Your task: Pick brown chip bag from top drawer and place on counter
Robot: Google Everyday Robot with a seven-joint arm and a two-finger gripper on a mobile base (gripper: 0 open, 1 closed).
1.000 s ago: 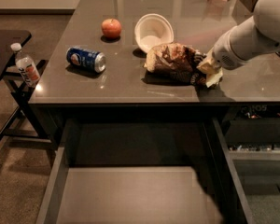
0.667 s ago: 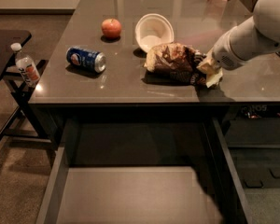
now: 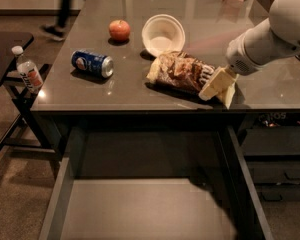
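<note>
**Robot gripper waits at the end of the bag on the counter**

The gripper is low over the counter, near its front edge, and touches the near end of the brown chip bag. Whether it clamps that end or has let it go, I cannot tell. The bag lies flat on the counter and reaches away from the gripper toward a white bowl, which stands just behind its far end. Further from the gripper, past the bowl, are an apple and a soda can on its side. Below and in front of the gripper the top drawer is pulled out and its floor is bare.

Against one second ago the bag has settled flatter, and the gripper stays at the same end. Also new is a person walking behind the far corner of the counter.

In my judgement the bag is already delivered. What remains is to lift the arm away without dragging the bag toward the edge.
</note>
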